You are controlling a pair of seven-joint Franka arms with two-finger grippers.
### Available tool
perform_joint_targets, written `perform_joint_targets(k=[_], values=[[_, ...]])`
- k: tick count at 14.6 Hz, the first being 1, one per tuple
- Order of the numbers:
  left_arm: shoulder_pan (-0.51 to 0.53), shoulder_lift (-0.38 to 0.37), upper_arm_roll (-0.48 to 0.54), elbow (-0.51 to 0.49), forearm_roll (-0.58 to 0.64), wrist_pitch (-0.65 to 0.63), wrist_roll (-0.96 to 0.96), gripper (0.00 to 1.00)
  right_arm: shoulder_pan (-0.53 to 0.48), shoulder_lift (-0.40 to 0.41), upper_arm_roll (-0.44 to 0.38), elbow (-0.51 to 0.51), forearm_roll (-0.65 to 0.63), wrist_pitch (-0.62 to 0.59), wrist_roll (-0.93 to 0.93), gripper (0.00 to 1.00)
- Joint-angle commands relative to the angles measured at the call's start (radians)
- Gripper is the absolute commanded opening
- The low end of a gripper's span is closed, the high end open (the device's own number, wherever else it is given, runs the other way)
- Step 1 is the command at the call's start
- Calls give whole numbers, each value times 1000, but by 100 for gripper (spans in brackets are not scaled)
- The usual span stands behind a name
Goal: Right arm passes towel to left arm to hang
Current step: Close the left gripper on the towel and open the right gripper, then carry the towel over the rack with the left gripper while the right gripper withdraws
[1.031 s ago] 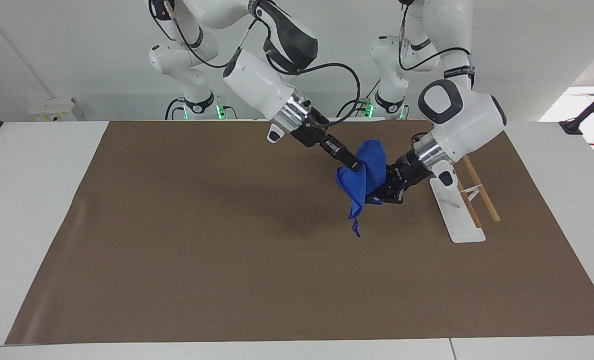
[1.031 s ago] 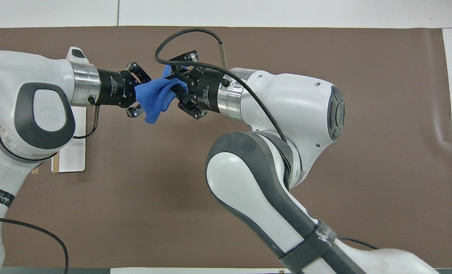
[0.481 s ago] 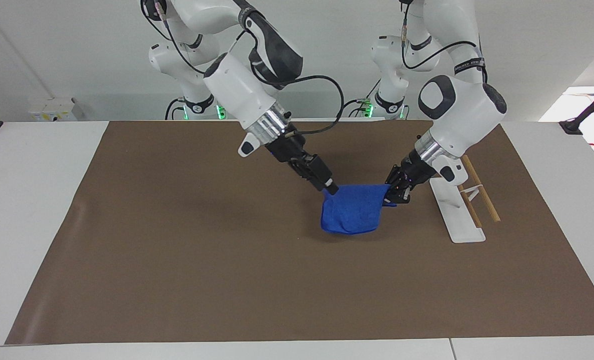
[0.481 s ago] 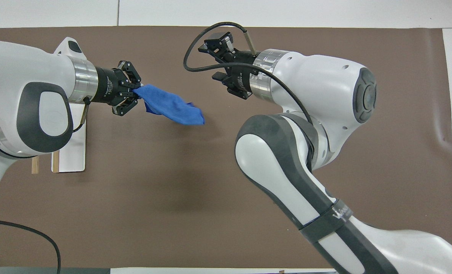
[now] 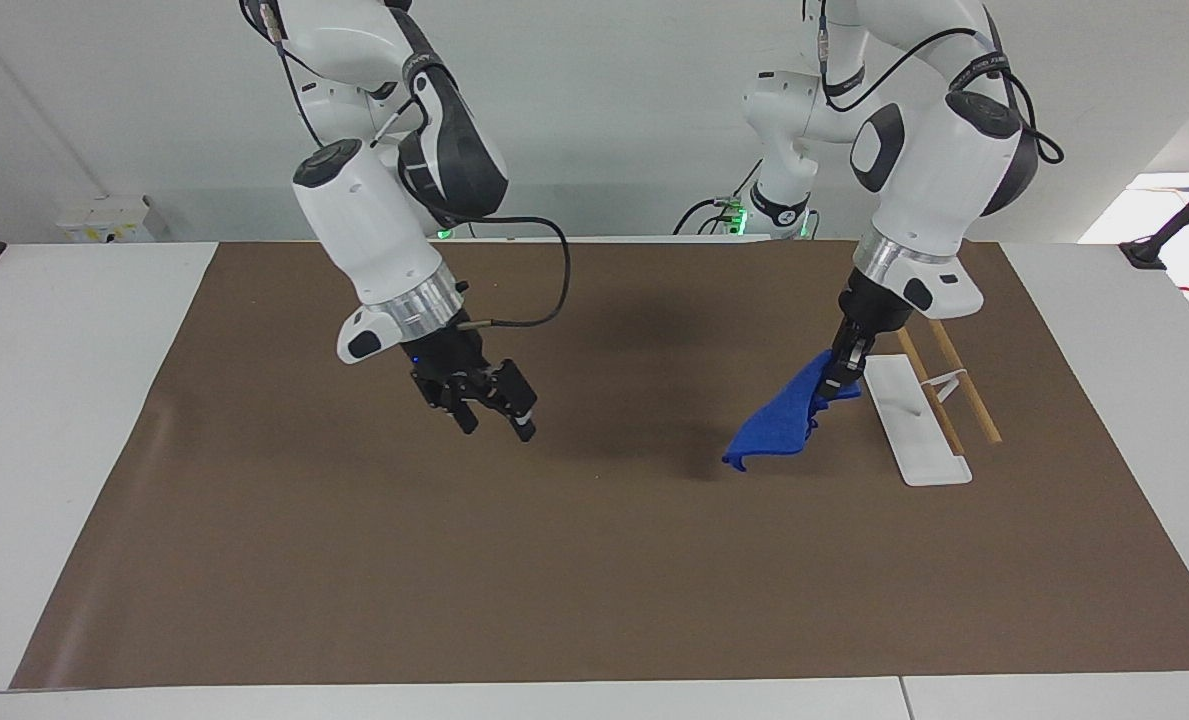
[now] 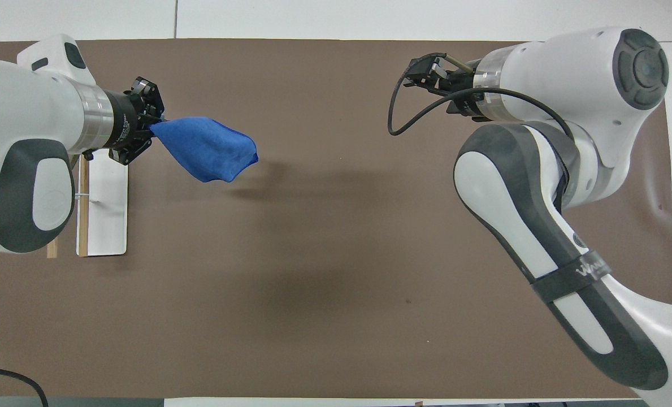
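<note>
The blue towel (image 5: 779, 425) hangs from my left gripper (image 5: 838, 378), which is shut on its top corner, in the air just beside the white rack (image 5: 914, 420). The towel's lower end hangs well above the brown mat. In the overhead view the towel (image 6: 206, 150) spreads out from the left gripper (image 6: 150, 121) toward the table's middle. My right gripper (image 5: 494, 405) is open and empty over the mat toward the right arm's end, well apart from the towel; it also shows in the overhead view (image 6: 420, 79).
The rack is a white base plate with thin wooden rods (image 5: 964, 385) on a small wire stand, at the left arm's end of the brown mat (image 5: 594, 560). It also shows in the overhead view (image 6: 105, 209), partly under the left arm.
The right gripper let go of the towel and drew back toward its own end of the table. The left gripper kept the towel and turned more upright beside the rack.
</note>
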Motion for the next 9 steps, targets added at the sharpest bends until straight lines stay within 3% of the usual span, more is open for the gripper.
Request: perform_joint_targets(k=[1, 4, 7, 9], values=[[-12, -25, 9, -33, 104, 5, 58, 0, -71, -33, 14, -25, -126, -102, -93, 100], [0, -25, 8, -33, 217, 16, 166, 0, -133, -38, 11, 7, -189, -260, -228, 100], [15, -28, 14, -41, 265, 9, 377, 0, -176, -97, 11, 11, -229, -383, -290, 100], [15, -42, 14, -59, 316, -2, 379, 0, -196, -151, 11, 11, -249, -461, -336, 100]])
